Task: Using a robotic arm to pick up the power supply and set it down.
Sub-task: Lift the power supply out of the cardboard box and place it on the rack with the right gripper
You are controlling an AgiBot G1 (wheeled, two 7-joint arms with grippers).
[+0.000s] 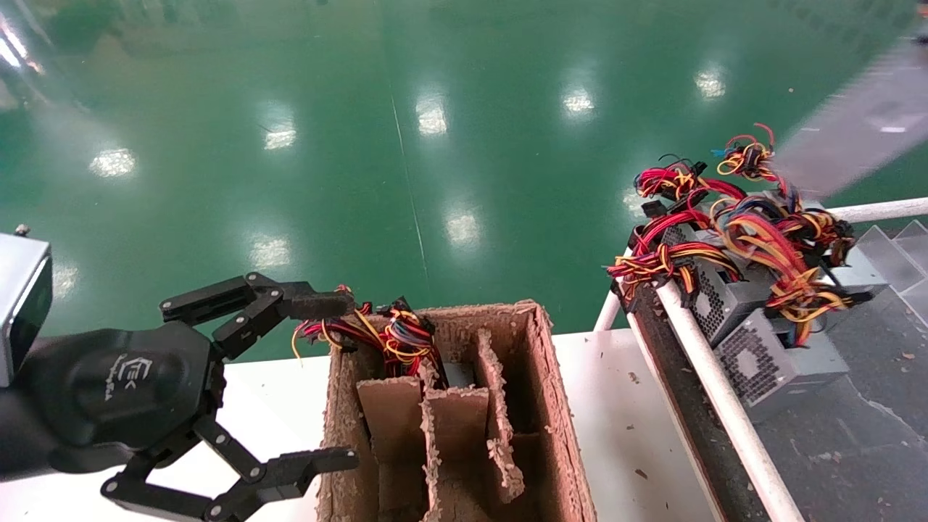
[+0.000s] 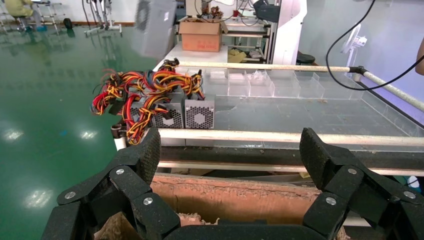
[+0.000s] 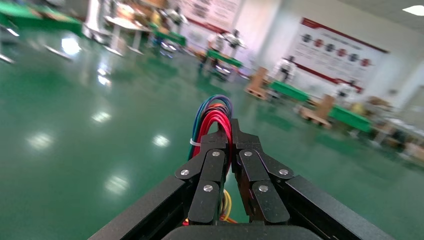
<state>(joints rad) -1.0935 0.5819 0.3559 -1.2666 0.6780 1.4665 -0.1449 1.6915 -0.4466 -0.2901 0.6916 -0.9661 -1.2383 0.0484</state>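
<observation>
My right gripper (image 3: 227,134) is shut on a bundle of red and blue wires (image 3: 212,116) of a power supply, high over the green floor. A blurred grey box (image 1: 852,134) hangs in the air at the far right, also seen as the grey box (image 2: 152,25) in the left wrist view. Several more power supplies (image 1: 768,359) lie in a heap with tangled wires (image 1: 754,232) on the right-hand bench. Another one's wires (image 1: 397,335) stick out of the cardboard box (image 1: 554,406). My left gripper (image 1: 344,380) stands open at that box's left side, holding nothing.
The cardboard box has torn inner dividers (image 1: 453,428) and stands on a white table (image 1: 623,406). A white rail (image 1: 714,388) and a dark strip edge the right-hand bench (image 2: 310,115). Clear plastic bins (image 2: 260,82) line its far side. Green floor lies beyond.
</observation>
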